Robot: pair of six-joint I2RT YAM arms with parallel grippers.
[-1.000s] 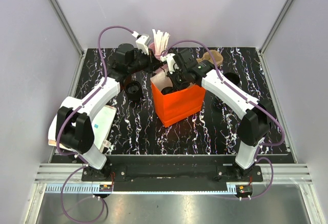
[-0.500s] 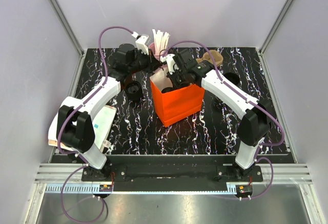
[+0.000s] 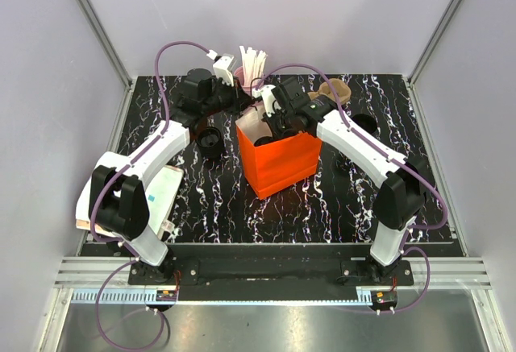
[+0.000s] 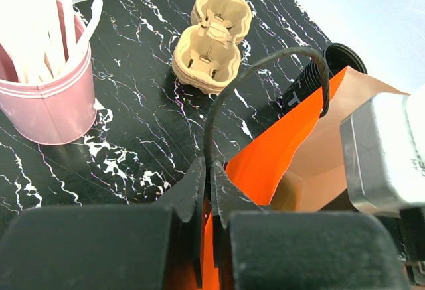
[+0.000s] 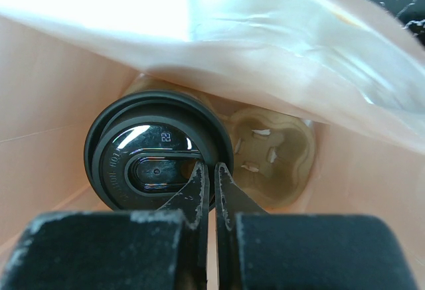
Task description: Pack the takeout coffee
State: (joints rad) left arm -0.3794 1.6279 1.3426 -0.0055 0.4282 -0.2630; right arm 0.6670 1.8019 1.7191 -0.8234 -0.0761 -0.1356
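- Landmark: orange paper bag (image 3: pixel 282 167), upright and open-topped on the black marbled table (image 3: pixel 201 199).
- Takeout coffee (image 5: pixel 156 164): inside the bag, at its bottom, upright, with the black lid facing up. It sits on the left side as the right wrist camera sees it.
- Cardboard carrier tray (image 5: pixel 275 160): on the bag's floor, under the coffee, which sits in one of its two wells.
- Right gripper (image 5: pixel 212 169): reaches down inside the bag. Jaws are pressed together with nothing visible between them. The tips are over the right part of the coffee lid; contact cannot be told.
- Left gripper (image 4: pixel 207 167): at the bag's far-left top edge, jaws clenched on the bag's dark cord handle.
- Pink cup (image 4: pixel 46 104) of white sticks: on the table beyond the bag's far-left corner, apart from it.
- Second cardboard carrier (image 4: pixel 212 44): lies on the table beyond the bag's far side, apart from it.
- Black ringed piece (image 4: pixel 345 58): just past the bag's far edge, partly hidden by it.
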